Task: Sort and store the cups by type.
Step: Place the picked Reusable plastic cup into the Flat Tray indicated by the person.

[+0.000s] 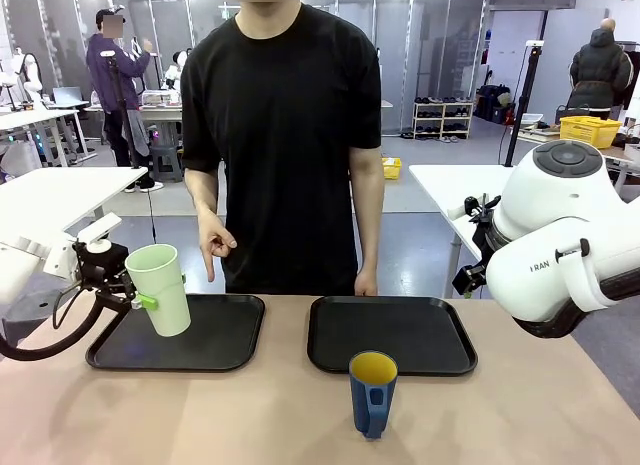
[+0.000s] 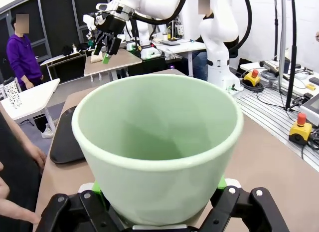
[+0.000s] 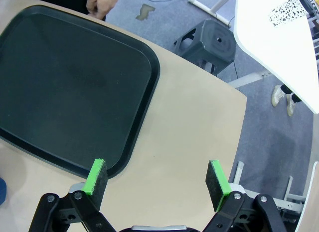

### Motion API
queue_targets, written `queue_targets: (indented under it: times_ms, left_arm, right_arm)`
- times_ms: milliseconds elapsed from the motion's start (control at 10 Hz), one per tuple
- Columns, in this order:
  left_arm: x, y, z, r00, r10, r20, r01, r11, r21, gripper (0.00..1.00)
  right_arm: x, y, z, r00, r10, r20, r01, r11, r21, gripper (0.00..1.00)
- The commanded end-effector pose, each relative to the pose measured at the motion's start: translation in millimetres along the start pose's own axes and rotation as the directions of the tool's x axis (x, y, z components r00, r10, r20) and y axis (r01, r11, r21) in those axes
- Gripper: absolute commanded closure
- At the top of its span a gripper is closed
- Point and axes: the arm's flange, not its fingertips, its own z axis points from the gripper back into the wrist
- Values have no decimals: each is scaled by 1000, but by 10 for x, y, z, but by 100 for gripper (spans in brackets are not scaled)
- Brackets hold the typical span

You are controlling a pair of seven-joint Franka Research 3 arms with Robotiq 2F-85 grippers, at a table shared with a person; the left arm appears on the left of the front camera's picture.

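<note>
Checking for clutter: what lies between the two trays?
Nothing: a bare strip of table separates the left tray and right tray, as the front view shows.

A grey floor [image 1: 440, 235] runs back to glass partition walls [image 1: 400, 45] under bright, even light. White tables flank it, one on the left [image 1: 60, 190] and one on the right [image 1: 455, 180]. A low shelf rack [image 1: 443, 120] stands by the far wall. A yellow crate [image 1: 590, 131] sits on a far table, and a small yellow bin [image 1: 391, 168] on the floor. A dark stool [image 3: 212, 42] stands beside a white tabletop's [image 3: 269, 47] corner.
</note>
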Motion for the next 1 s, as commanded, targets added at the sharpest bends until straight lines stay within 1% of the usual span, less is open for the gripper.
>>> queue_targets:
  times_ms: [0, 200, 400, 900]
  left_arm:
    - [-98, 213, 85, 1000, -24, -16, 24, 1000, 7, 13]
    - [-188, 304, 112, 999, 1, -33, -1, 1000, -4, 13]
    - [-285, 388, 178, 999, -1, -43, 0, 1000, -5, 13]
    - [-497, 559, 253, 999, 28, -17, -28, 1000, -10, 13]
  right_arm:
    - [10, 3, -17, 1000, 13, 0, -13, 1000, -9, 0]
    - [10, 3, -17, 1000, 13, 0, -13, 1000, -9, 0]
    - [10, 3, -17, 1000, 13, 0, -13, 1000, -9, 0]
    - [10, 3, -17, 1000, 13, 0, -13, 1000, -9, 0]
